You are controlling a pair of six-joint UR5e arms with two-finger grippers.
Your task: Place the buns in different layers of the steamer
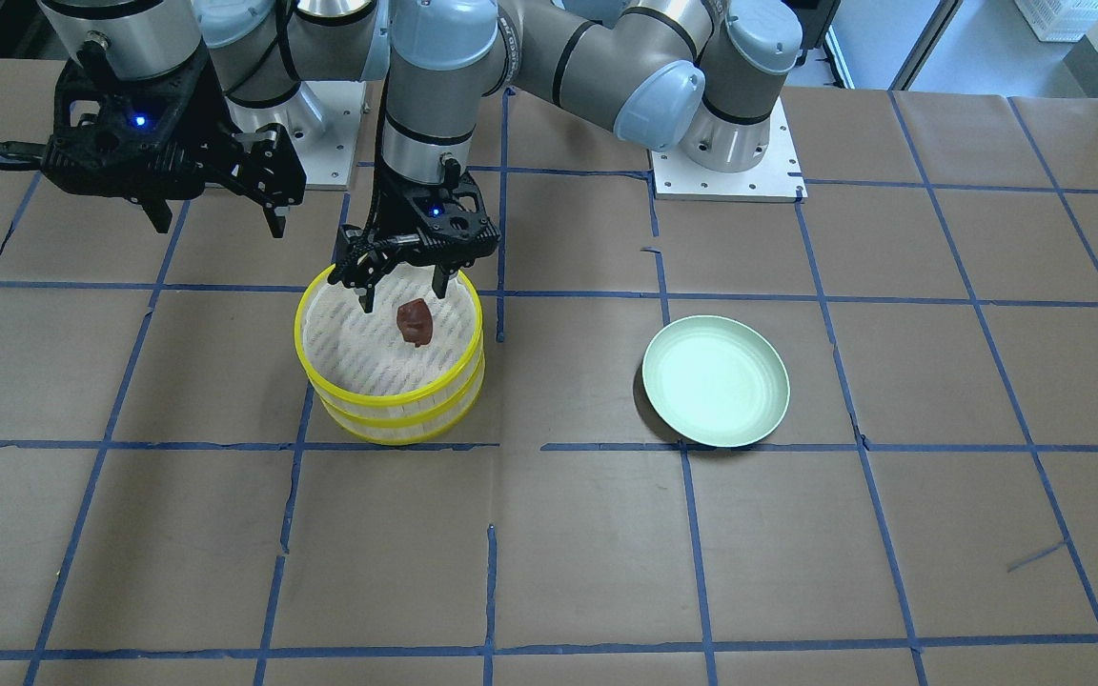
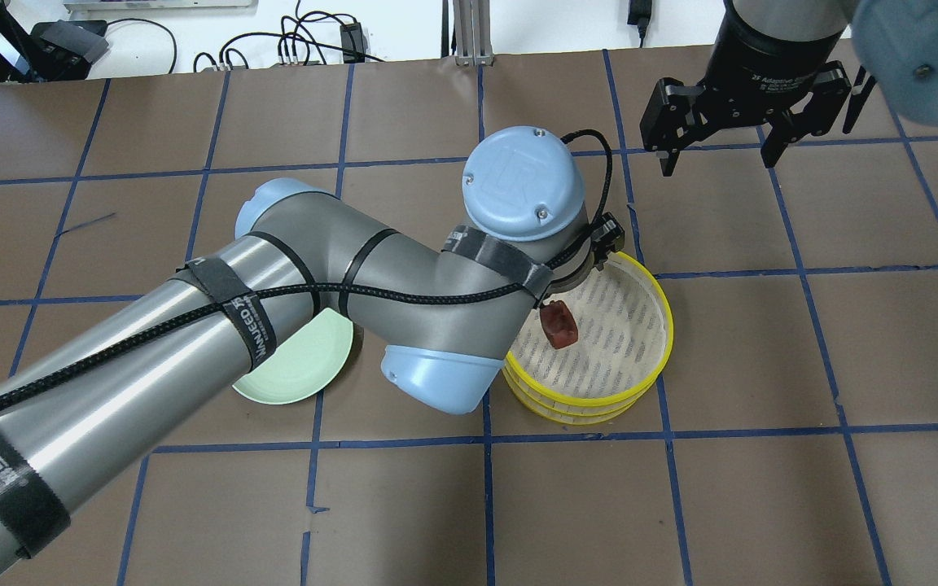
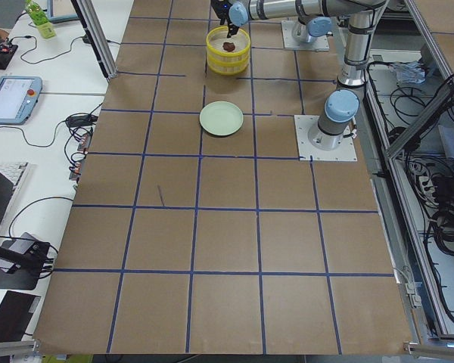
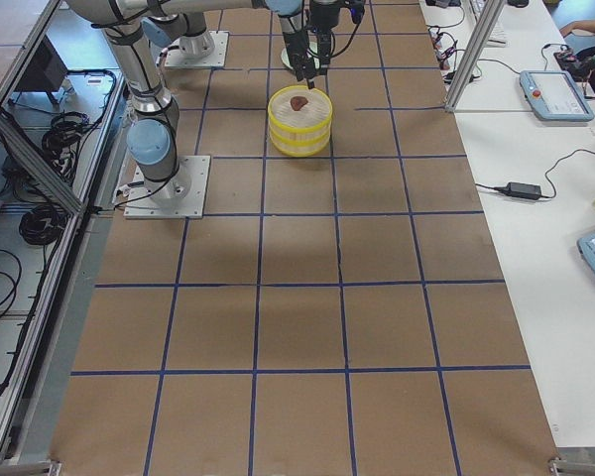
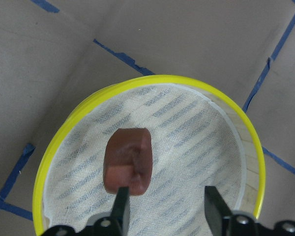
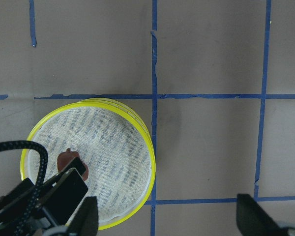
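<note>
Front-facing view: the left gripper (image 1: 404,293) hung wide open and empty directly over the reddish-brown bun (image 1: 414,321), which lay in the top steamer layer (image 1: 387,393). Left wrist view: the bun's long axis ran the way the fingers (image 5: 120,209) pointed, off-centre toward one of them. Overhead view: the right gripper (image 2: 719,163), open and empty, stood well apart.

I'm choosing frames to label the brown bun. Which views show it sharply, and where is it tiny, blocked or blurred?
Left wrist view: bun large and sharp, evenly lit. Front-facing view: small but clear, no glare. Overhead view: visible, though the left arm covers part of the steamer. Right wrist view: partly hidden behind the dark left claw. Both side views: only a speck.
</note>
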